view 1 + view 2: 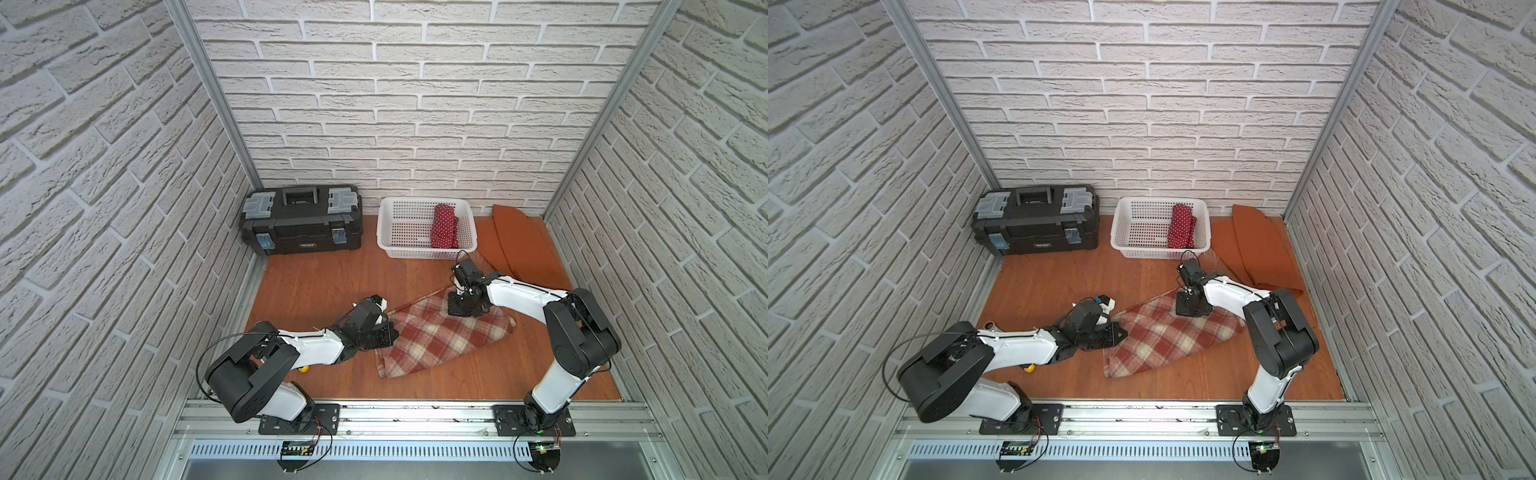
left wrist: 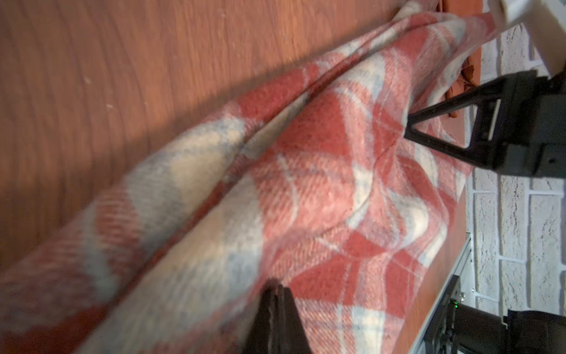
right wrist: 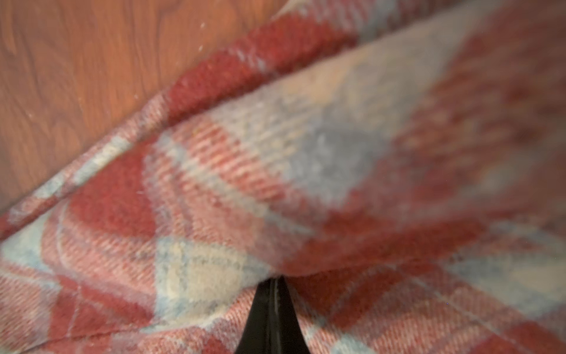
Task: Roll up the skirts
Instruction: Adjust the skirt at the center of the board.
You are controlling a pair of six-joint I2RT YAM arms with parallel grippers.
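As L gripper [image 2: 275, 291], R gripper [image 3: 273, 280] pinch 1 plaid skirt [image 1: 440, 336], 1 basket [image 1: 386, 232] stands apart.

Both top views are bright and evenly lit from above. Only soft, short shadows fall under the robot arms [image 1: 519, 295] onto the bench [image 1: 316, 282], and a white glare streak sits on the aluminium rail [image 1: 415, 409] at lower centre. Wide-angle distortion bows the brick walls [image 1: 83, 166] toward the frame edges. The wrist views are dimmer and warmer. In the left wrist view the plaid skirt [image 2: 321, 184] is sharp mid-frame but smeared at lower left, with a shadow band on the wood beside it. In the right wrist view its weave is crisp at centre left and blurs toward the upper right.
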